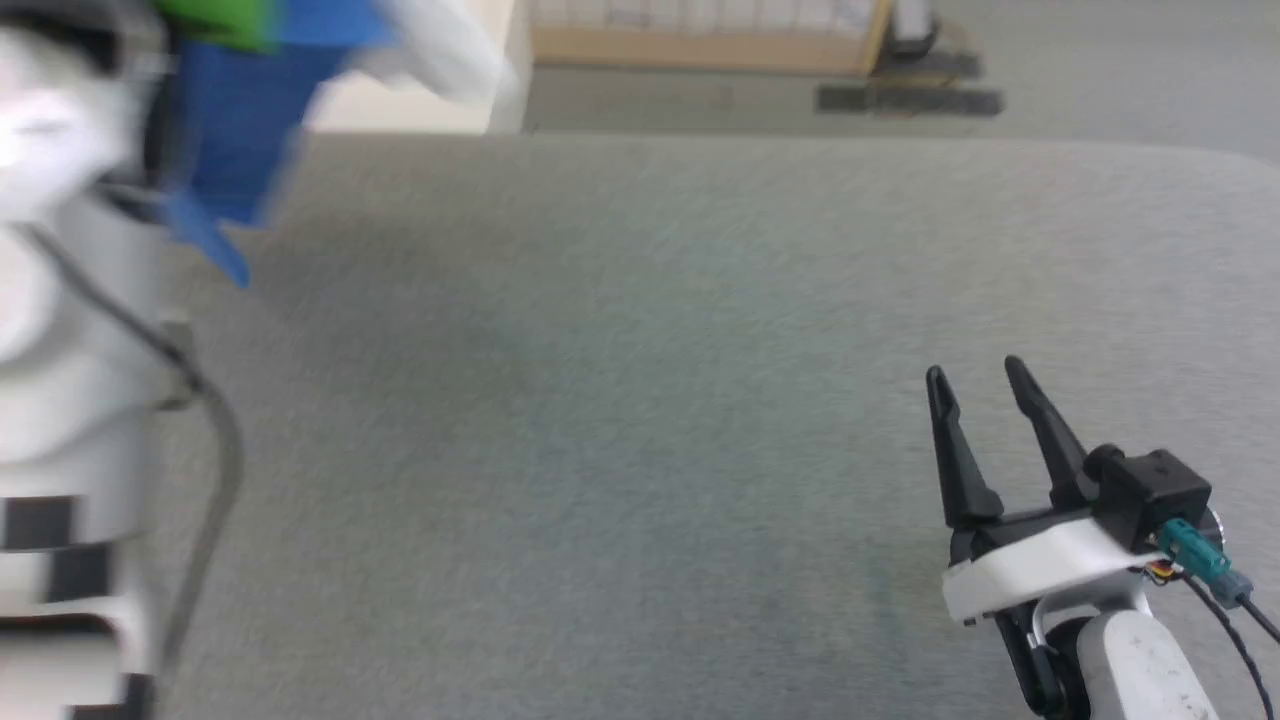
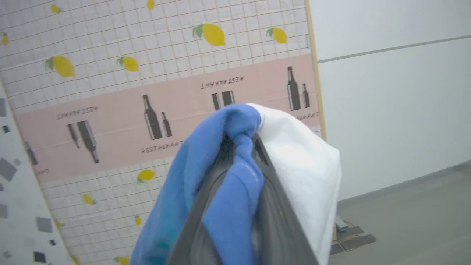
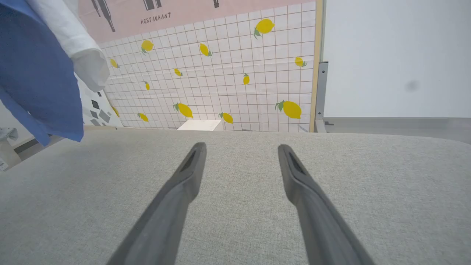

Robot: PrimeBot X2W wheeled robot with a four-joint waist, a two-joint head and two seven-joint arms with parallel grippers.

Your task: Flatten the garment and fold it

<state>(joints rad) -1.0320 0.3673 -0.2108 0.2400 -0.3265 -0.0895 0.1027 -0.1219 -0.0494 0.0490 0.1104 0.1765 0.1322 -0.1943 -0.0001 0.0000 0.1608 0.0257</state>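
The left gripper [image 2: 241, 139] is pinched narrow on a fold of the soft white cotton garment [image 2: 294, 158] with royal-blue sleeves. Blue cloth is bunched between its dark fingers [image 2: 270, 198]. The garment [image 1: 240, 130] hangs in the air at the far left, above the grey fabric-covered table [image 1: 600, 400]. The right gripper [image 1: 975, 375] sits low at the near right, well apart from the garment, with its jaws spread wide and nothing between them. Beyond the table stands a tiled panel [image 3: 228, 73] printed with lemons.

Garment [image 1: 240, 130] above table [image 1: 640, 400], left side
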